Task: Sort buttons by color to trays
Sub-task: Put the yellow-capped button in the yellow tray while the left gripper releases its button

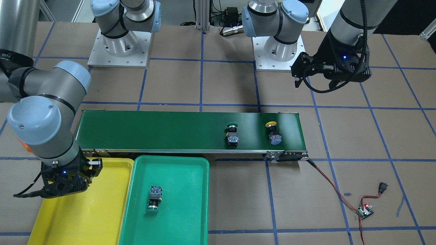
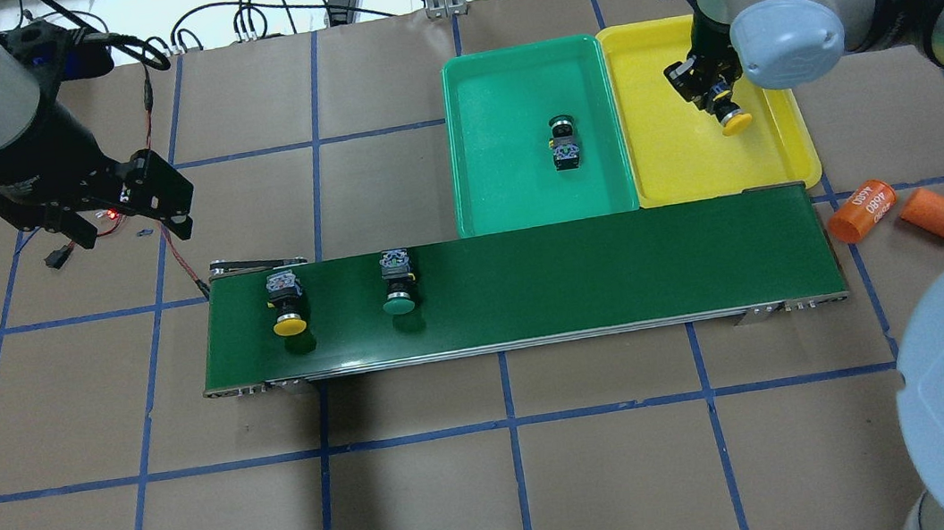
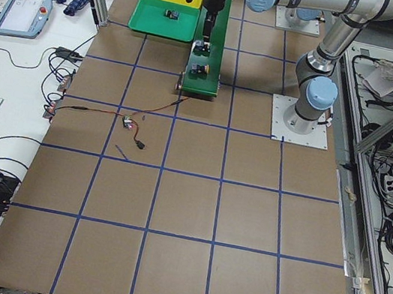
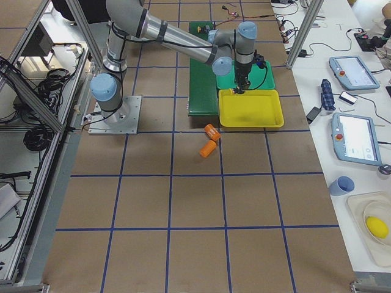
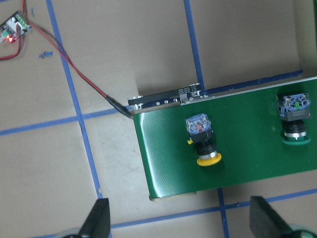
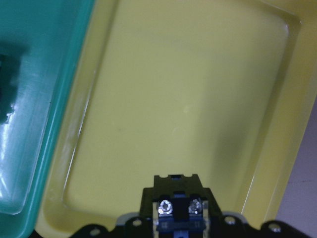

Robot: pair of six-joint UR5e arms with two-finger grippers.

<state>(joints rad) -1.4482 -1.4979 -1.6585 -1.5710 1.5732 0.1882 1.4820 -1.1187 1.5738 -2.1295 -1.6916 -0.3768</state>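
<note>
My right gripper [image 2: 717, 95] hangs over the yellow tray [image 2: 695, 174], shut on a yellow-capped button [image 2: 735, 122]. The right wrist view shows that button's switch body [image 6: 178, 210] between the jaws above the yellow tray floor [image 6: 188, 99]. A green-capped button [image 2: 565, 144] lies in the green tray [image 2: 509, 197]. On the left end of the belt lie one yellow-capped button [image 2: 287, 310] and one green-capped button [image 2: 396, 288]. My left gripper [image 5: 178, 201] is open and empty, high above the table past that end of the belt.
The long dark green conveyor belt [image 2: 573, 280] runs in front of both trays. Two orange cylinders [image 2: 862, 210] lie off its right end. A small controller board [image 1: 365, 211] with red and black wires lies near the belt's left end.
</note>
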